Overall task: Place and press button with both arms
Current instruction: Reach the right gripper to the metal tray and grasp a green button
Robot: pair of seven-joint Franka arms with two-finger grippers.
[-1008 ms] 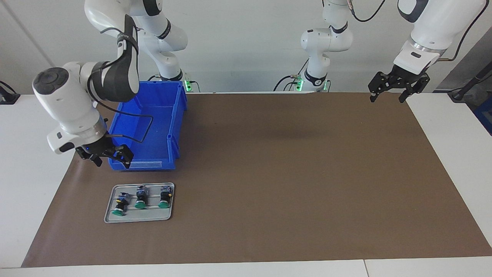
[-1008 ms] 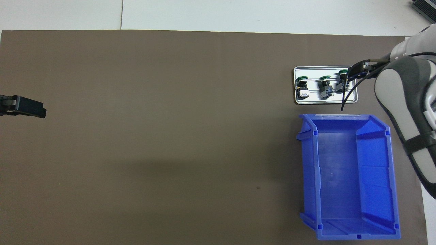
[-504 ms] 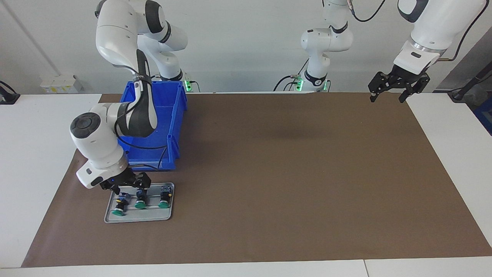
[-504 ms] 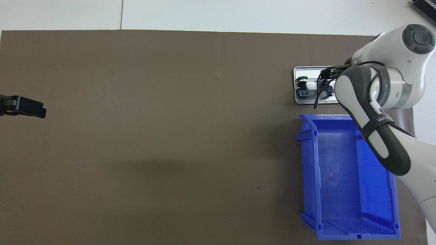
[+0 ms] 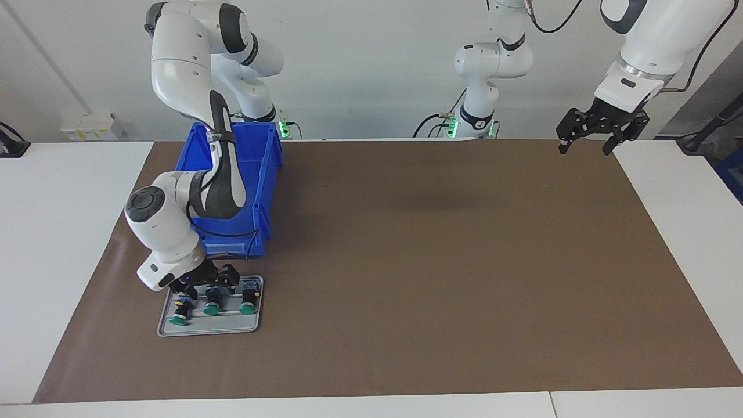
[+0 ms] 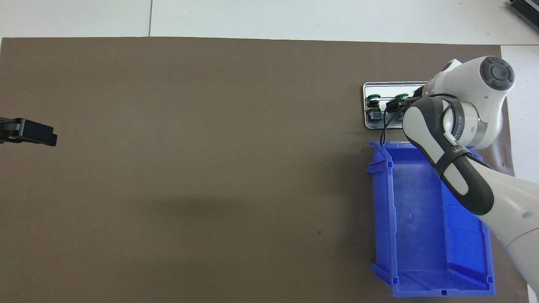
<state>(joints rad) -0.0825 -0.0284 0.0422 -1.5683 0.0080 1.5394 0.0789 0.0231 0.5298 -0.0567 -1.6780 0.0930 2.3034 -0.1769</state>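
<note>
Button (image 5: 212, 301) just beneath right jaws

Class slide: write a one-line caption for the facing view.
Right end effector hovers open over three buttons in a metal tray; left end effector waits.

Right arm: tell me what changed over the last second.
The right gripper swung from beside the blue bin to low over the tray, above the middle button, jaws open, gripping nothing. All three buttons lie in the tray as before. The left gripper waits, open, over the mat's side edge.
</note>
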